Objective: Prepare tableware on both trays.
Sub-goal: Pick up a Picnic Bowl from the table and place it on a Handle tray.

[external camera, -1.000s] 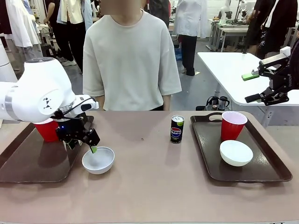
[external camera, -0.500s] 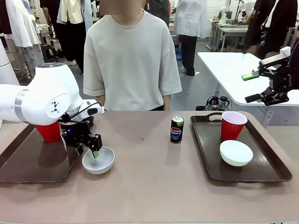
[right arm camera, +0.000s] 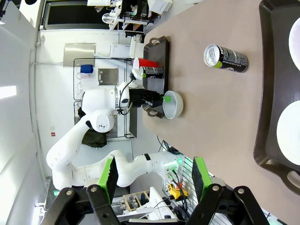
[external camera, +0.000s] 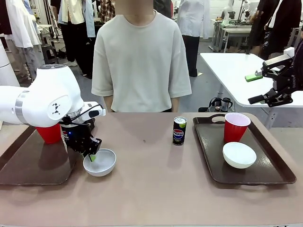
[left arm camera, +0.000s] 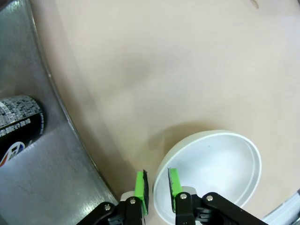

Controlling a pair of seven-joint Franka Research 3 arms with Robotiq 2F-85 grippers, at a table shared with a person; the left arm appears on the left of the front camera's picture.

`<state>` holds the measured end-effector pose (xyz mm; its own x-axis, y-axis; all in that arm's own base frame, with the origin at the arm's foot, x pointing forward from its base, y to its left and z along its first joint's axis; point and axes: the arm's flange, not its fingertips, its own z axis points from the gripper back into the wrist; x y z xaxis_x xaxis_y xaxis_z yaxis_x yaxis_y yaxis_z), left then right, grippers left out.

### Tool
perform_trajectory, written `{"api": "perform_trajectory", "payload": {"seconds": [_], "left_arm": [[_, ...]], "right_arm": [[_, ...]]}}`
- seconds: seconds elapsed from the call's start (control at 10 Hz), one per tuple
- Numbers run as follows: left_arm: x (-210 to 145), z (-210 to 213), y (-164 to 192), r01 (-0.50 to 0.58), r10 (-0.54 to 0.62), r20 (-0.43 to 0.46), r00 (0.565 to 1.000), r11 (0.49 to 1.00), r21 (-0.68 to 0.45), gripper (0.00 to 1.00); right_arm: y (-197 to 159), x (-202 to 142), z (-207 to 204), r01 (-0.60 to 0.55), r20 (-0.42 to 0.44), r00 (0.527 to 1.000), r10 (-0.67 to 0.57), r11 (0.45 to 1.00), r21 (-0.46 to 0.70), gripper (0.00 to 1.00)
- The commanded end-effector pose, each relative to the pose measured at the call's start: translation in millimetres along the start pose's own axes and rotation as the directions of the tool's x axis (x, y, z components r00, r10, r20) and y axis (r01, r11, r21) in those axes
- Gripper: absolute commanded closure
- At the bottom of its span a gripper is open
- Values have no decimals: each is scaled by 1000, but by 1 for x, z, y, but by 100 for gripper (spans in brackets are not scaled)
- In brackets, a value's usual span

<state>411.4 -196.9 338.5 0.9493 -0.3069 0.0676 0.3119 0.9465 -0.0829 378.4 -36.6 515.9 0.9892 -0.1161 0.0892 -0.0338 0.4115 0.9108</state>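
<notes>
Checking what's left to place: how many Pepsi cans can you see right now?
2. One can stands on the bare table between the trays, just left of the right tray. The other can is on the left tray, behind the left arm in the front view.

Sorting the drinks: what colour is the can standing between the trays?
Black with a green rim, clearest in the front view: can.

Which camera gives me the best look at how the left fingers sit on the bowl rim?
The left wrist view: the fingers straddle the near rim of the white bowl, one pad outside, one inside. The front view shows the contact partly hidden by the left gripper; the right wrist view shows it small and distant.
</notes>
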Motion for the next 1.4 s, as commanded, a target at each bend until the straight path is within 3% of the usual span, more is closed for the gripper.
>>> {"api": "perform_trajectory", "payload": {"seconds": [0.0, 0.1, 0.2, 0.3, 0.7, 0.9, 1.3], "left_arm": [[6, 2, -5, -39, 39, -14, 999, 999, 21, 94], [6, 3, -3, -49, 49, -13, 999, 998, 25, 88], [6, 7, -1, -58, 58, -14, 998, 998, 23, 100], [4, 16, -2, -63, 63, -7, 998, 998, 8, 100], [-32, 132, 5, -88, 94, 81, 992, 993, -82, 100], [-53, 183, 33, -122, 140, 122, 983, 982, -142, 100], [-77, 189, 118, -120, 137, 107, 985, 982, -148, 100]], "right_arm": [[0, 1, 2, -2, -8, 1000, 2, 1000, 5, 17], [0, 1, 2, -2, -8, 1000, 2, 1000, 5, 17], [0, 1, 2, -2, -8, 1000, 2, 1000, 5, 17], [0, 1, 2, -2, -8, 1000, 2, 1000, 5, 17], [0, 1, 2, -2, -8, 1000, 2, 1000, 5, 17], [0, 1, 2, -2, -8, 1000, 2, 1000, 5, 17], [0, 1, 2, -2, -8, 1000, 2, 1000, 5, 17]]}}
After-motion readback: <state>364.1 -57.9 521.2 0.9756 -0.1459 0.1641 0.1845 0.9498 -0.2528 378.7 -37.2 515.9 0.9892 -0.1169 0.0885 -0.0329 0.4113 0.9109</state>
